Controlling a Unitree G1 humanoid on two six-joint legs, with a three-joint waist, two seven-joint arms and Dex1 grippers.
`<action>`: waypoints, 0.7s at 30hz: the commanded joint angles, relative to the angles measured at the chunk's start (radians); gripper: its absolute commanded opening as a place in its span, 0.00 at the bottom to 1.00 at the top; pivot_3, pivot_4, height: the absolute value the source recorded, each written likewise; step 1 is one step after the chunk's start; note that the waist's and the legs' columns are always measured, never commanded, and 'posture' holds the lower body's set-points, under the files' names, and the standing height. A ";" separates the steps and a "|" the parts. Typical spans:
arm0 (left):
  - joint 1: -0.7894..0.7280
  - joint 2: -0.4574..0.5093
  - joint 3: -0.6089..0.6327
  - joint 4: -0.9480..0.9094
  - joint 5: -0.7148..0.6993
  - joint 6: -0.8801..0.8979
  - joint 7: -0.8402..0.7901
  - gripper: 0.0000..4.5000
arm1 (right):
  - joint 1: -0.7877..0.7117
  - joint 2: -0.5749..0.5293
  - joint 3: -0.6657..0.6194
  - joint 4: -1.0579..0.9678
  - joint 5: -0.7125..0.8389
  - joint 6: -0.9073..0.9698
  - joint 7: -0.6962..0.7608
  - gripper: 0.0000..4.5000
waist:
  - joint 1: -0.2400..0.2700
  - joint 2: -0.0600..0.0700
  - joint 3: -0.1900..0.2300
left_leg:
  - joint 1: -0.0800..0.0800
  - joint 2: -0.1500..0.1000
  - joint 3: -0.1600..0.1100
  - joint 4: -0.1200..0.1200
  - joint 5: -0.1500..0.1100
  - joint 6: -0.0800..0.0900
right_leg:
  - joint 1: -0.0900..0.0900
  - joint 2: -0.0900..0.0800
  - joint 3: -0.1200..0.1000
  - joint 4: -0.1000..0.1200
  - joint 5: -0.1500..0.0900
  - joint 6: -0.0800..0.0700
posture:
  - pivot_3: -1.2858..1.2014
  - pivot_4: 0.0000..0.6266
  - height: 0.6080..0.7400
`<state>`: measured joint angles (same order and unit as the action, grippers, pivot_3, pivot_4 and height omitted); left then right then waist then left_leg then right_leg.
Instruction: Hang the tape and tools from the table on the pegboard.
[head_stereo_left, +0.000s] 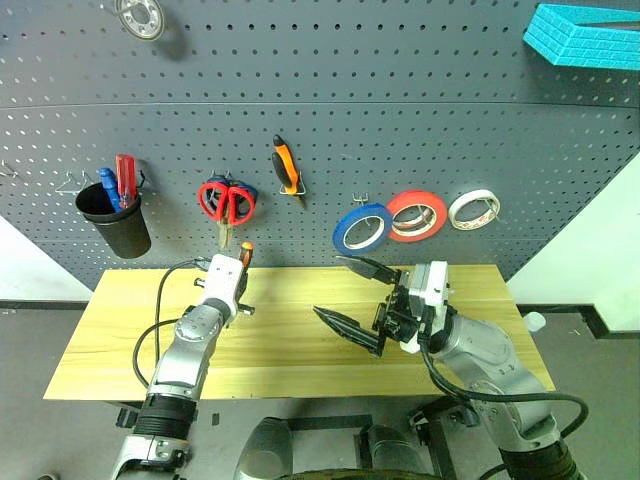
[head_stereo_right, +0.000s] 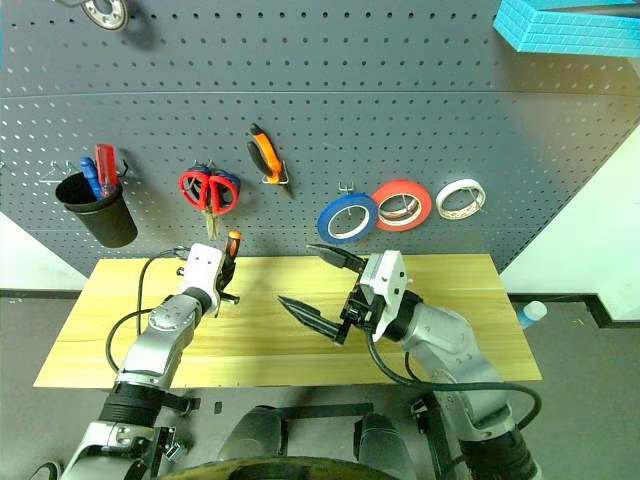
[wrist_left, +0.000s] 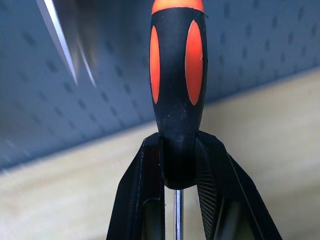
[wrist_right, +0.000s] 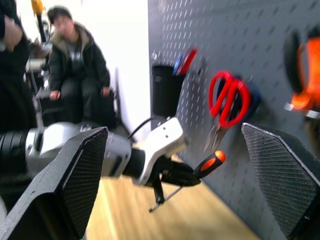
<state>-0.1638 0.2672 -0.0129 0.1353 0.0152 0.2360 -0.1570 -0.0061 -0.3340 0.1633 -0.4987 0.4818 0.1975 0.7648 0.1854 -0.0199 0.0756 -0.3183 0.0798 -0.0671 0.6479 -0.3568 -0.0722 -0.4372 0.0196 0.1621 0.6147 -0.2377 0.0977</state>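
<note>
- The left gripper (wrist_left: 180, 165) is closing its two black fingers (wrist_left: 137, 200) tightly on the screwdriver (head_stereo_left: 245, 254), near the bottom of the orange-and-black handle; the handle is pointing up toward the pegboard (head_stereo_left: 400, 130) and the thin metal shaft is passing down between the fingers.
- Just above this gripper, the red-handled scissors (head_stereo_left: 228, 203) are hanging on the pegboard, with a blue-handled pair partly showing behind them.
- Up and to the right of the gripper, the orange-handled pliers (head_stereo_left: 286, 168) are hanging on a hook.
- To the left of the gripper, a black cup (head_stereo_left: 115, 224) is hanging on the board; it is holding a red-handled screwdriver (head_stereo_left: 125, 180) and a blue-handled screwdriver (head_stereo_left: 107, 186), both standing with handles up.
- The right gripper (head_stereo_left: 352, 295) is holding nothing; its jaws are standing wide apart above the table (head_stereo_left: 290, 345), to the right of the left gripper.
- Just above the right gripper, the blue tape (head_stereo_left: 361, 228) is hanging on the pegboard; beside it the red roll (head_stereo_left: 417, 215) and then the whitish roll (head_stereo_left: 474, 209) are hanging, each farther right.
- In the right wrist view a person (wrist_right: 75, 75) in a dark jacket is sitting well beyond the table end.
</note>
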 joint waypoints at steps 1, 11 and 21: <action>0.010 0.018 0.020 -0.053 0.048 -0.176 0.046 0.11 | -0.026 0.026 -0.032 -0.029 0.030 -0.036 -0.023 1.00 | 0.001 0.000 0.000 | 0.000 0.000 0.000 0.000 0.000 0.000 | 0.000 0.000 0.000 0.000 0.000 0.000 | 0.66 0.05 1.00; 0.014 0.011 0.085 -0.084 0.143 -0.359 0.231 0.11 | -0.031 0.043 -0.027 -0.022 0.034 -0.050 -0.029 1.00 | 0.026 0.001 -0.001 | 0.000 0.000 0.000 0.000 0.000 0.000 | 0.000 0.000 0.000 0.000 0.000 0.000 | 0.66 0.04 1.00; -0.015 0.031 0.142 -0.217 0.210 -0.426 0.332 0.11 | -0.044 0.021 -0.018 0.001 0.021 -0.035 -0.018 1.00 | 0.048 0.001 -0.002 | 0.001 0.000 0.000 0.001 0.000 -0.001 | 0.000 0.000 0.000 0.002 0.000 0.000 | 0.67 0.02 1.00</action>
<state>-0.1376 0.2742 0.0888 0.0042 0.2085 -0.1530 0.1525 -0.0351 -0.3062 0.1439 -0.4832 0.5024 0.1688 0.7404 0.2332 -0.0193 0.0731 -0.3177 0.0798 -0.0670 0.6484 -0.3562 -0.0732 -0.4370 0.0197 0.1620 0.6164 -0.2371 0.0977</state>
